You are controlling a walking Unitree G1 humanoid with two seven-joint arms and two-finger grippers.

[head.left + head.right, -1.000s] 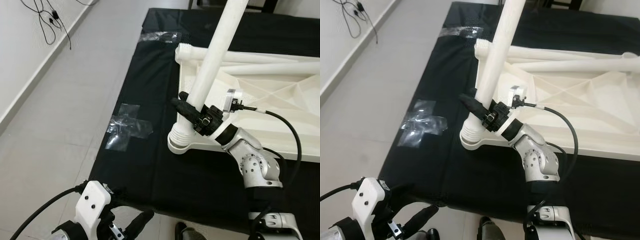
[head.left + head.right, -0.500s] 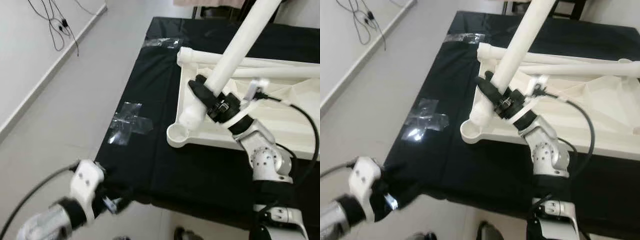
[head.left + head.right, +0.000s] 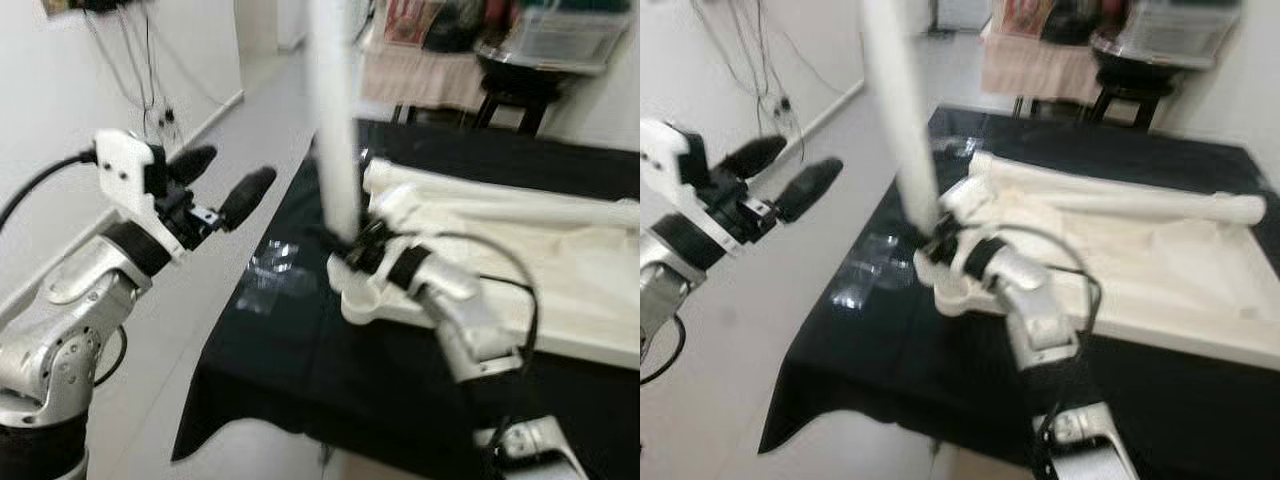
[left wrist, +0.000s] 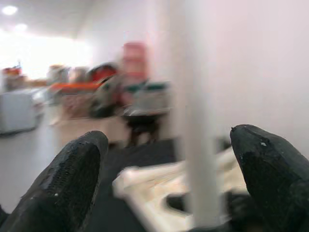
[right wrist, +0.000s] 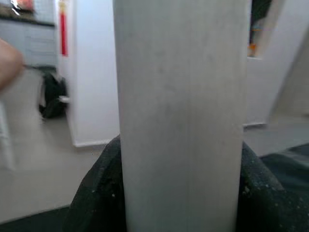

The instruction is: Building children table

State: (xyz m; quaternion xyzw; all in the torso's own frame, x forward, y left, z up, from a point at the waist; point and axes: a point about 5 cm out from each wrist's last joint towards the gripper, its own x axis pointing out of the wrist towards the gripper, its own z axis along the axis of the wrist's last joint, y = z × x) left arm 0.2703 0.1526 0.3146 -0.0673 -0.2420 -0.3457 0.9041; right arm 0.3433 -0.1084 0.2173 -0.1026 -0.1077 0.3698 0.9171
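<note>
1. The long white plastic tube leg (image 3: pixel 335 120), smooth and round, stands nearly upright, its long axis vertical and its top running out past the upper edge of the head views.
2. Its lower end is held in the air just above the near-left corner of the overturned white plastic tabletop (image 3: pixel 520 270), which lies flat on a black cloth-covered surface (image 3: pixel 290 360).
3. The right gripper (image 3: pixel 358 250) clamps the leg low down, its black fingers (image 5: pixel 96 193) pressed on either side of the tube.
4. The left gripper (image 3: pixel 215 185) is raised in the air, left of the leg and apart from it, its padded black fingers (image 4: pixel 72 179) spread wide and holding nothing.
5. Crumpled clear tape (image 3: pixel 268 280) shines on the cloth beside the tabletop.
</note>
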